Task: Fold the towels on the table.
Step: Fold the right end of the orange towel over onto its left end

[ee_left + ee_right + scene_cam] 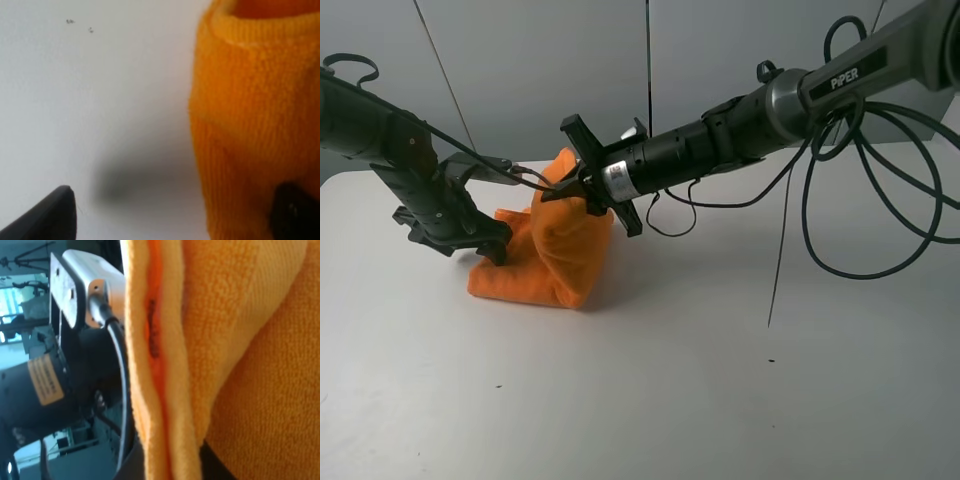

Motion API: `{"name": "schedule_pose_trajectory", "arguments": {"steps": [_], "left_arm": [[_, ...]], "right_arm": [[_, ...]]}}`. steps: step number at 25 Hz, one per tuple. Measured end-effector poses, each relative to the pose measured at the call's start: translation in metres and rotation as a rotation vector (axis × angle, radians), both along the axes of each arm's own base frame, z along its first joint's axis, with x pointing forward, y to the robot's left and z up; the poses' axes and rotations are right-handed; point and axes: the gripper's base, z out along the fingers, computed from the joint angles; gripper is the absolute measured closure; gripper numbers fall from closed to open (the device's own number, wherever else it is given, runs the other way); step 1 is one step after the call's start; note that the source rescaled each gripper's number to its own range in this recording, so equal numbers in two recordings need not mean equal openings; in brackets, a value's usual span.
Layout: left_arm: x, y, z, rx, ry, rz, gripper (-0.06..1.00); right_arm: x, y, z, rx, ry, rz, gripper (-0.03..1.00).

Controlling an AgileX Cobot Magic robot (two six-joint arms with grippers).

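Towel point(555, 265) is hanging bunched under right tool point(572, 192), which is pinching its doubled edge up off the worktop point(670, 380), likely to carry the fold over; left tool point(492, 245) is sitting spread beside the low corner.

Orange terry towel point(565, 250): bunched and doubled over itself, one edge raised into a peak, lower folds resting on the plain white table point(670, 380), left of centre.
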Motion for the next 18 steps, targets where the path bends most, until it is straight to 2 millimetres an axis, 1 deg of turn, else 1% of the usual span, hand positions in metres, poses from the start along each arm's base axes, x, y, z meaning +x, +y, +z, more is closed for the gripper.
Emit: {"name": "schedule_pose_trajectory", "arguments": {"steps": [8, 18], "left_arm": [[0.000, 0.000, 0.000, -0.002, -0.001, 0.002, -0.05], [0.001, -0.001, 0.000, -0.008, -0.010, 0.008, -0.05]], "right_arm": [[-0.010, 0.020, -0.007, -0.080, -0.022, -0.045, 0.92], [-0.012, 0.028, -0.009, -0.120, -0.033, -0.119, 0.92]]}}
